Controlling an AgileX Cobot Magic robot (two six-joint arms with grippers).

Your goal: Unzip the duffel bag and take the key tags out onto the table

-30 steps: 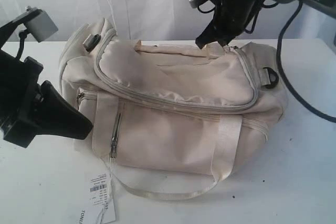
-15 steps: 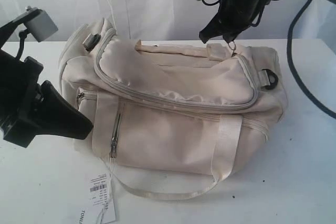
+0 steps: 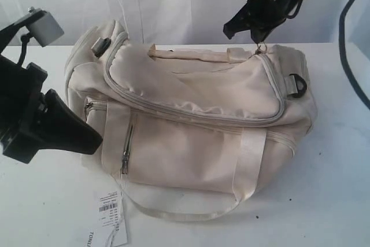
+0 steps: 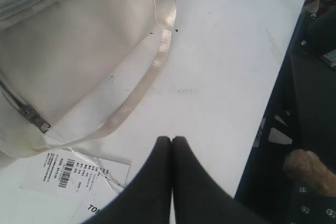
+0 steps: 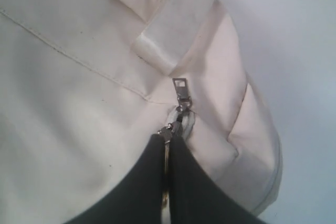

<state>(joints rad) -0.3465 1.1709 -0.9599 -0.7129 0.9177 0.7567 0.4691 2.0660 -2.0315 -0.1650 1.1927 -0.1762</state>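
The table [image 3: 329,201] fills the lower frame, with bare white room at the right and lower right. The duffel bag [image 3: 196,120] sits at centre, zipped closed. At mid-left, the left gripper [image 3: 97,139] hangs above the table near the bag's end, clenched on nothing. At upper right, over the bag's top corner, the right gripper [image 3: 258,36] pinches 1 zipper pull [image 5: 167,134]. A white hangtag [image 3: 110,215] lies at lower left.
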